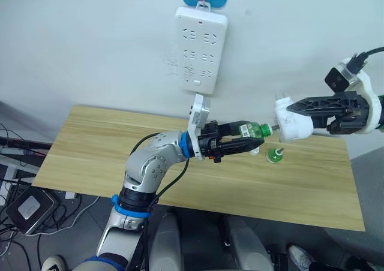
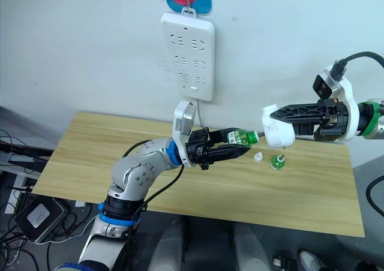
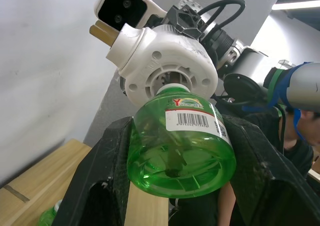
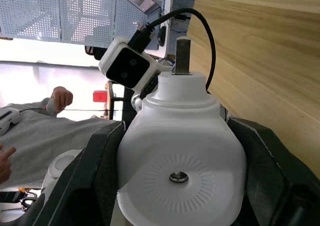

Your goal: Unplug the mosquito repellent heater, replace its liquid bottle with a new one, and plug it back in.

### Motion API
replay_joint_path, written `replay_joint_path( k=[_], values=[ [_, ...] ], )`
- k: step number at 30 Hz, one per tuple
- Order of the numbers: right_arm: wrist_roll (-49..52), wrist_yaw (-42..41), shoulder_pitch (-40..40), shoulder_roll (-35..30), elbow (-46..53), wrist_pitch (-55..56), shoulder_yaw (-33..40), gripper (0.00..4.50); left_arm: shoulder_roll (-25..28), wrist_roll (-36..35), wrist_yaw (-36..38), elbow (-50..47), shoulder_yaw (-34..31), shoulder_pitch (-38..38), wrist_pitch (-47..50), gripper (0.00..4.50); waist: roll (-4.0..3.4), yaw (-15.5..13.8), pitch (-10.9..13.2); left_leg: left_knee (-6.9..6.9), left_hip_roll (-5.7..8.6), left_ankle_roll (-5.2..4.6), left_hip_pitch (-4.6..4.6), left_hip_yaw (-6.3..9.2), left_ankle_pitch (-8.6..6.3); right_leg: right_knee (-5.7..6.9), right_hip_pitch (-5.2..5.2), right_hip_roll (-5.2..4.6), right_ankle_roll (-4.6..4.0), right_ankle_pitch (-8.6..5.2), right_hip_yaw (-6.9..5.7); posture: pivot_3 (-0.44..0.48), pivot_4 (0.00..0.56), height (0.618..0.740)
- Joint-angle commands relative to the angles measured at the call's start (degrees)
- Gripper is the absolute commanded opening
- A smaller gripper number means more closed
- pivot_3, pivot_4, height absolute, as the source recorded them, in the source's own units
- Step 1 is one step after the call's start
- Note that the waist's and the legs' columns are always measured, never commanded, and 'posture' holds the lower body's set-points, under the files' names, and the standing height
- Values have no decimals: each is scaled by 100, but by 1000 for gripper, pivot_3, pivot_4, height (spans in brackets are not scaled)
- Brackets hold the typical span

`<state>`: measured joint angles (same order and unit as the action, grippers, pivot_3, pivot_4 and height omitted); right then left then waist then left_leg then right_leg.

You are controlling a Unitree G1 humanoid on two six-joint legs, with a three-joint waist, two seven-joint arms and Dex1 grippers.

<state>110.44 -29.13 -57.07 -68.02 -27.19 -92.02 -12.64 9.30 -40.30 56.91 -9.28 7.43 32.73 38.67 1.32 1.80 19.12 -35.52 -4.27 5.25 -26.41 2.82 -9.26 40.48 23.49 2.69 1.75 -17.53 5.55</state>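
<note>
The two head views look forward and down from above onto the pale wooden tabletop (image 1: 120,163) and the white multi-socket power strip (image 1: 200,48) on the wall. The left wrist view looks very close along its black fingers (image 3: 100,186) at a green transparent plastic bottle (image 3: 181,146). The right wrist view sits equally close behind the rounded white plastic heater (image 4: 180,166). All four share that heater.

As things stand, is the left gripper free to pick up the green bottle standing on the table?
No: the left gripper is closed on another green bottle, held at the heater in the right gripper. The table bottle stands unobstructed.
</note>
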Motion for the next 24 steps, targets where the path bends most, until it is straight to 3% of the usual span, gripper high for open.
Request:
replay_joint_path(
  k=[1, 24],
  values=[
    [7, -79, -328, 34, -133, -48, 65, 2925, -29, -171, 65, -374, 151, -11, -6, 2269, 0, 1, 0, -5, 0, 0, 0, 0, 0, 5, 1, 0, 0, 0, 0, -34, 309, 740],
    [88, -291, -167, -109, 23, -48, -70, 2925, 32, -180, 22, -143, -78, 169, -78, 2269, 0, 4, 0, -29, 2, -4, -1, 1, -3, 31, 3, 1, 23, -14, 3, -34, 309, 740]
  ],
)
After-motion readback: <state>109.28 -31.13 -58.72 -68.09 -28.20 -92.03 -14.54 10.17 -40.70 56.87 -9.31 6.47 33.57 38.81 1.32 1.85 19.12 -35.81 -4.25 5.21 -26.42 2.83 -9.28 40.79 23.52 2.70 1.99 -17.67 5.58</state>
